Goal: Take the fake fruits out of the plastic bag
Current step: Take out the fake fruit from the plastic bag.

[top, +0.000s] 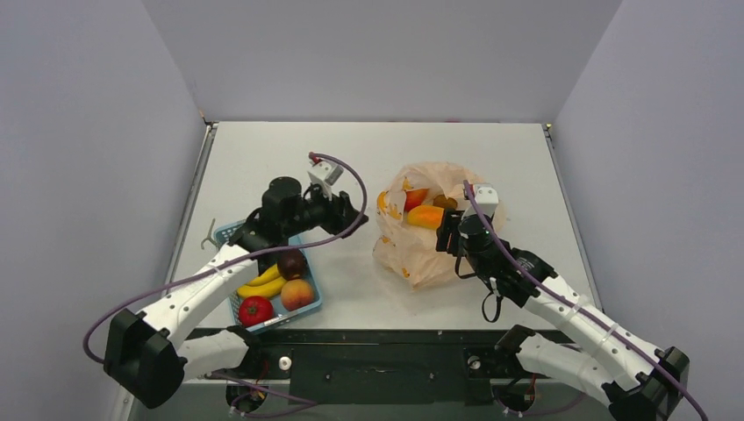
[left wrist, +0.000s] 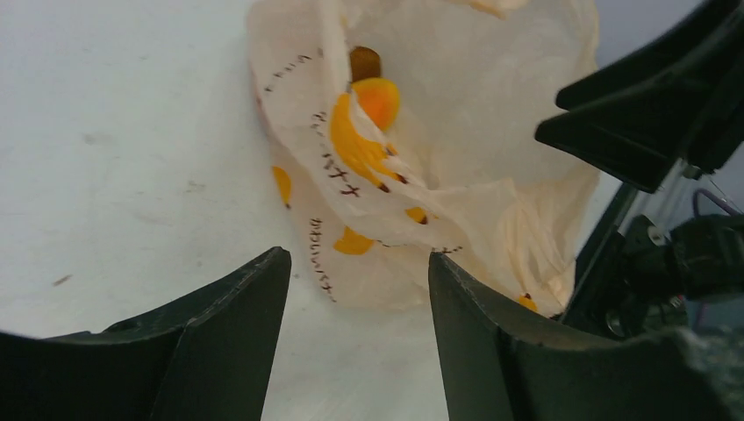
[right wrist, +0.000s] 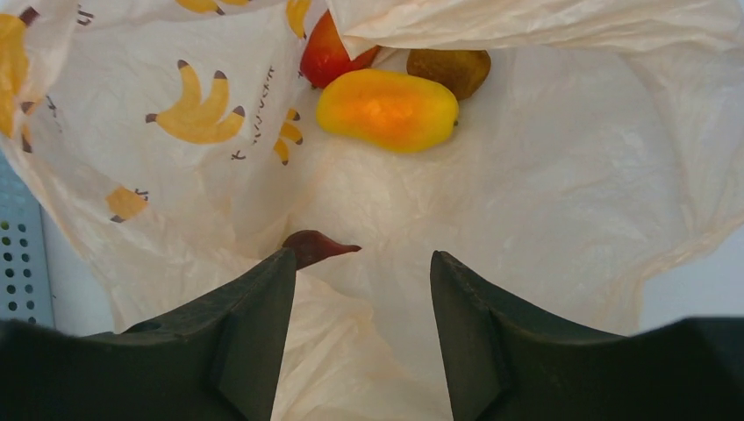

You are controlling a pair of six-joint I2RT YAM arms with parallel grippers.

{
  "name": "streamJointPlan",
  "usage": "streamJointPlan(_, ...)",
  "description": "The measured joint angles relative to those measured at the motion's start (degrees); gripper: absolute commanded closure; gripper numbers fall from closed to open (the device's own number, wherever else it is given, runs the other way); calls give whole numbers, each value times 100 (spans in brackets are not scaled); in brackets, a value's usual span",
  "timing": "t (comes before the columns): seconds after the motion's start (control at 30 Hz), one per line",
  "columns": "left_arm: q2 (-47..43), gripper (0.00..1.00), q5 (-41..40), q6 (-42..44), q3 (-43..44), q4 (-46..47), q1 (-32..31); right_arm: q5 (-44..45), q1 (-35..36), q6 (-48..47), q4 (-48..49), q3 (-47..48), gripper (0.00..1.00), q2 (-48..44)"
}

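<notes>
A pale desk (top: 263, 158) walled in grey, with two white robot arms reaching in from its near edge.

At the near left corner sits a blue mesh basket (top: 224, 232). It holds yellow bananas (top: 263, 282), a dark purple round fruit (top: 291, 263), a peach (top: 297, 293) and a red tomato-like fruit (top: 255, 310).

The left arm stretches over the basket toward the middle of the desk. The left gripper (top: 358, 213) (left wrist: 360, 263) points right at the bag and stops just short of it. Its fingers are spread with nothing between them, only bare desk and the bag's near edge beyond.

Just right of the desk's centre lies the plastic bag (top: 421, 254) (left wrist: 491, 114) (right wrist: 526, 193), crumpled, translucent peach, printed with small yellow bananas, its mouth gaping. Inside, toward the far side, three fruits lie close together: a red-orange pointed fruit (top: 414, 198) (right wrist: 329, 57), an orange-yellow mango (top: 426, 216) (right wrist: 387, 109) and a small brown fruit (top: 445, 203) (right wrist: 449, 70).

The right gripper (top: 446, 230) (right wrist: 360, 263) is at the bag's right side, aimed into the opening. Its fingers stand apart above the bag's film and grasp nothing. A small dark reddish pointed shape (right wrist: 316, 246) shows beside its left fingertip; what it is cannot be told. The mango lies beyond the fingertips, apart from them.
</notes>
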Motion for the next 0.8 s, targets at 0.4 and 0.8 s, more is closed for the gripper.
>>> streamJointPlan(0.4, 1104, 40, 476, -1574, -83, 1084, -686, -933, -741, -61, 352, -85, 65, 754)
streamJointPlan(0.8, 2144, 53, 452, -1971, 190, 1163, -997, -1799, 28, -46, 822, -219, 70, 1543)
